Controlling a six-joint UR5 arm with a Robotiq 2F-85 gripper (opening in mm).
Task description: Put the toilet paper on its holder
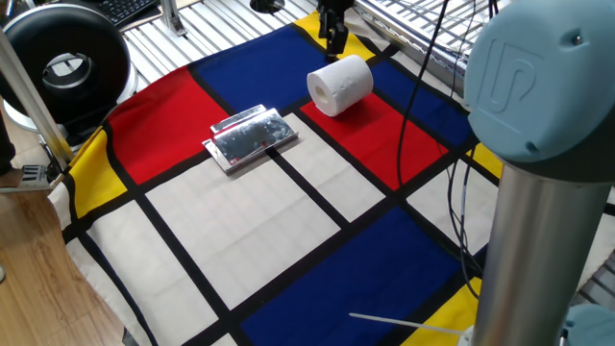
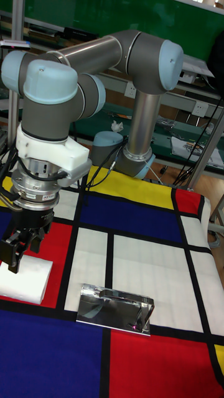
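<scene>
Desk [image 1: 240,221] wears a cloth of red, blue, yellow and white blocks with black lines. Full white toilet paper roll [image 1: 340,85] lies on its side on a red block. My black two-finger hand [image 2: 18,247] hovers just above it, fingers parted, gripping nothing. Flat shiny silver metal holder plate [image 1: 250,137] sits apart from the roll, nearer the big black round device [image 1: 65,69].

Colour-block cloth [image 1: 317,240] (red, blue, white, yellow), black round device [image 1: 65,65] at its corner.
</scene>
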